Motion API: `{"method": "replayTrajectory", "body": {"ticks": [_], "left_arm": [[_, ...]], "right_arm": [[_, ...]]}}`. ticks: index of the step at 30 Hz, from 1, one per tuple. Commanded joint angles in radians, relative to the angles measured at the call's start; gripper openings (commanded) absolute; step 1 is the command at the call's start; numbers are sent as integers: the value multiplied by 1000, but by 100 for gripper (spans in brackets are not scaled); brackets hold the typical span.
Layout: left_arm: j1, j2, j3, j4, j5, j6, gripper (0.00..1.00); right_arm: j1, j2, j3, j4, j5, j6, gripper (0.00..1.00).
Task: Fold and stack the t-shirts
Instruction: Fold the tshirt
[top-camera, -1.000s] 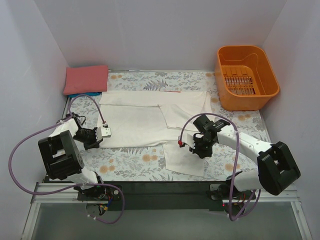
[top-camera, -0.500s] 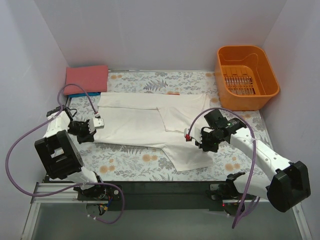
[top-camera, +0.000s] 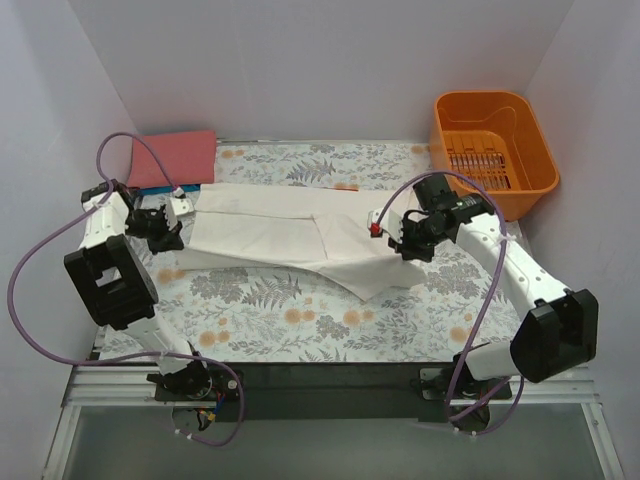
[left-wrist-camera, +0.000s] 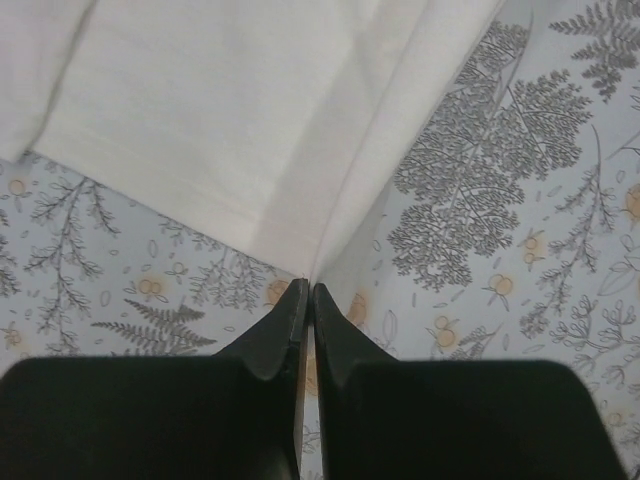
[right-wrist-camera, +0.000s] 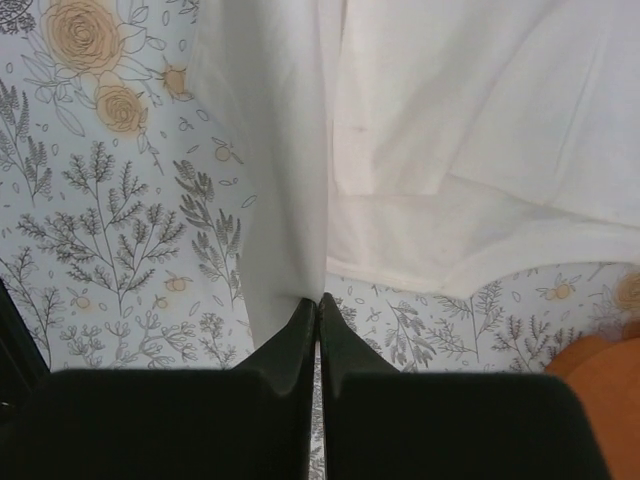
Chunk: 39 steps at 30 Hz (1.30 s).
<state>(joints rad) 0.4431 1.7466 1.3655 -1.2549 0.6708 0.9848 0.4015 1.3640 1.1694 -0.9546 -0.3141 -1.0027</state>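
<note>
A white t-shirt (top-camera: 290, 232) lies print side down across the middle of the floral cover, partly folded; a sliver of red print shows at its far edge. My left gripper (top-camera: 176, 208) is shut on its left edge (left-wrist-camera: 300, 250) and lifts it. My right gripper (top-camera: 385, 224) is shut on a fold of its right part (right-wrist-camera: 285, 200) and holds it above the cover. A folded salmon-red t-shirt (top-camera: 172, 158) lies at the back left, on top of a blue one (top-camera: 162, 189) whose edge peeks out.
An orange basket (top-camera: 492, 150) stands at the back right. The floral table cover (top-camera: 300, 310) spreads over the table. White walls close in the left, back and right sides.
Both grippers have moved toward the back with the white shirt's near edge, folding its front part over. The left went back-left, the right went straight back and up.
</note>
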Motion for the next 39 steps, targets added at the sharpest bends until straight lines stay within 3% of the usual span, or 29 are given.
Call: {"method": "replayTrajectory", "body": {"ticks": [1, 13, 28, 39], "left_arm": [[-3, 46, 102, 17, 76, -70, 0], [-98, 192, 246, 219, 75, -251, 0], [-142, 352, 441, 267, 49, -293, 0], [-162, 407, 472, 305, 26, -322, 0]], "right_arm": [[-35, 50, 111, -42, -14, -105, 1], [-73, 305, 368, -70, -10, -166, 1], [-107, 452, 504, -85, 4, -244, 1], [-122, 563, 636, -104, 12, -290, 1]]}}
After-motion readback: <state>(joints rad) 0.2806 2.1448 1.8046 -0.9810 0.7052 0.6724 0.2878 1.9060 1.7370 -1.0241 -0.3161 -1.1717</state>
